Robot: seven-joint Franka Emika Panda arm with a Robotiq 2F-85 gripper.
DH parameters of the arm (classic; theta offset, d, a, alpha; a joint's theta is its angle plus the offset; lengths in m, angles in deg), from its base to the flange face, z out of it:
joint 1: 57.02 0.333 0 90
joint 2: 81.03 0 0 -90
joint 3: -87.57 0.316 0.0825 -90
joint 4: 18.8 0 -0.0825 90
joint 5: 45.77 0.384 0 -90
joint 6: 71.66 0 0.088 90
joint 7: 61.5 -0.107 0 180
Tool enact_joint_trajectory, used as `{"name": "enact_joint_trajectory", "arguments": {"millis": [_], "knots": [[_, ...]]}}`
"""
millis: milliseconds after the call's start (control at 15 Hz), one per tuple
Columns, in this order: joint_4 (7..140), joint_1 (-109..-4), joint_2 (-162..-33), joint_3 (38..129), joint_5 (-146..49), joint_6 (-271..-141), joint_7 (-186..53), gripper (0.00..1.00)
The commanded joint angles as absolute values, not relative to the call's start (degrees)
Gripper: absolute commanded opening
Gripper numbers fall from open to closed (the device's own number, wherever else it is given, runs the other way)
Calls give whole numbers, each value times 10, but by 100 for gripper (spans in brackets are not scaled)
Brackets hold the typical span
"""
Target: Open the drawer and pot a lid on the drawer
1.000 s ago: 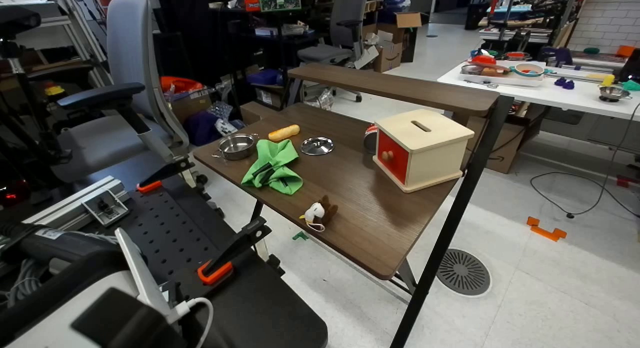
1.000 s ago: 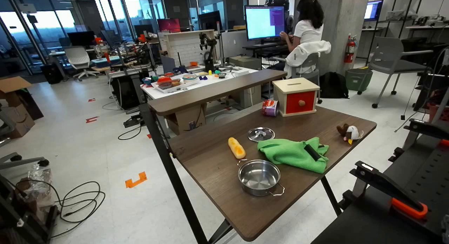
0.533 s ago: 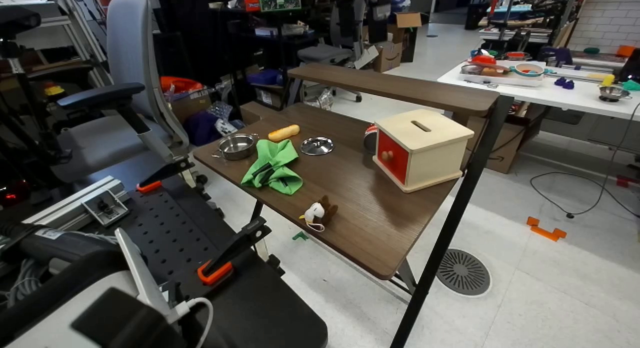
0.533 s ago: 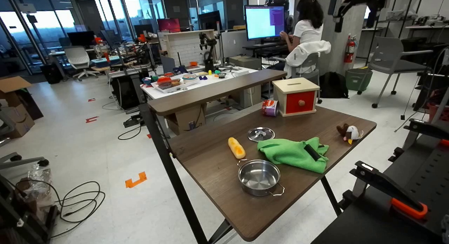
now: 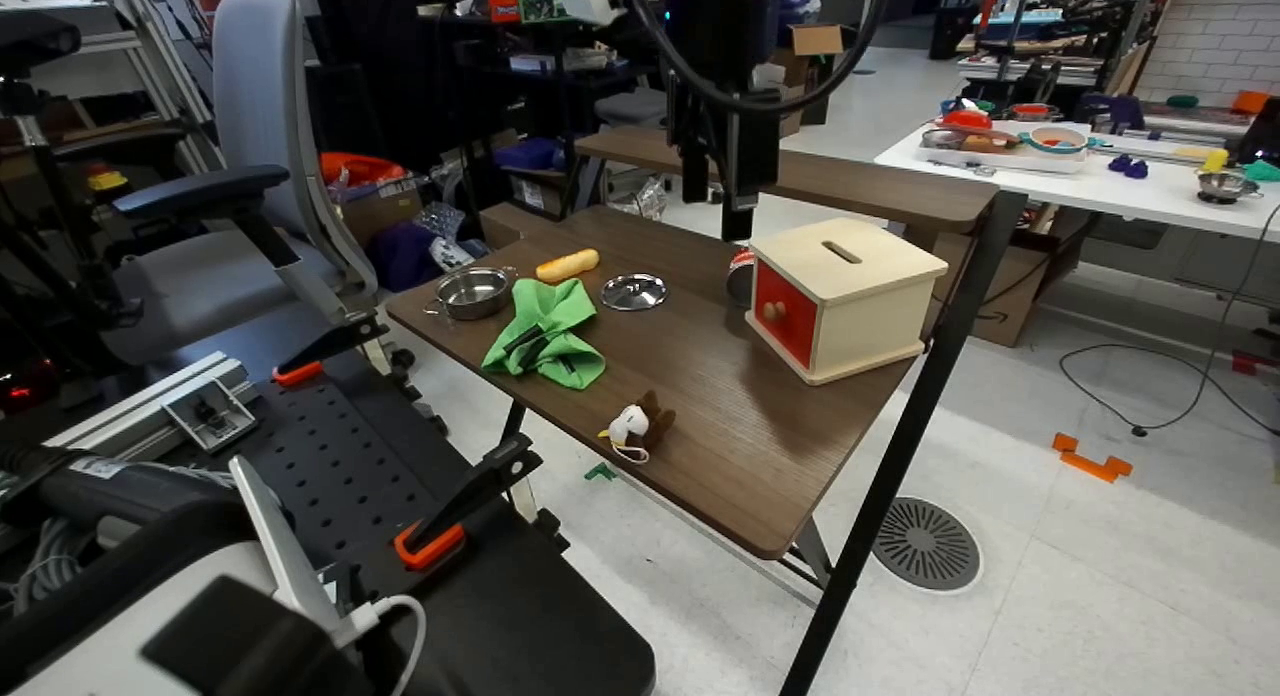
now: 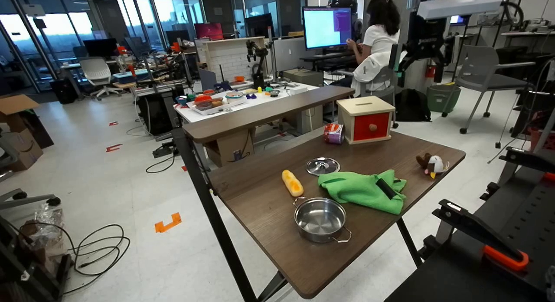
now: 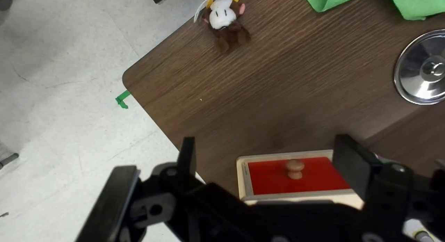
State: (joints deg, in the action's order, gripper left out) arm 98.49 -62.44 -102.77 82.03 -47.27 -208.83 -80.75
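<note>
The drawer is a light-wood box (image 5: 870,321) with a red front and round wooden knob, shut, at one end of the table in both exterior views (image 6: 364,103). The wrist view shows its red front (image 7: 271,183) and knob (image 7: 294,168) below and between the fingers. A shiny metal lid (image 5: 634,292) lies flat mid-table; it also shows in an exterior view (image 6: 323,166) and at the wrist view's right edge (image 7: 422,70). My gripper (image 7: 266,144) is open and empty, in the air above the table near the box; it shows in both exterior views (image 5: 716,201) (image 6: 419,76).
A steel pot (image 6: 320,221), a yellow bread roll (image 6: 292,183) and a green cloth (image 6: 364,189) lie near the lid. A red-purple can (image 6: 334,133) touches or nearly touches the box. A plush toy (image 5: 637,428) sits by the table edge. A raised shelf (image 5: 790,171) runs along one side.
My arm and gripper have come down into both exterior views from above and now hang lower, near the box. The objects on the table have not moved.
</note>
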Motion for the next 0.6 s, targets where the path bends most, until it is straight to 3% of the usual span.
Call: {"name": "enact_joint_trajectory", "arguments": {"millis": [0,533], "knots": [[942,-619,-1078,817,-439,-2098,-806,100],[921,-611,-1139,811,-436,-2168,-813,100]]}}
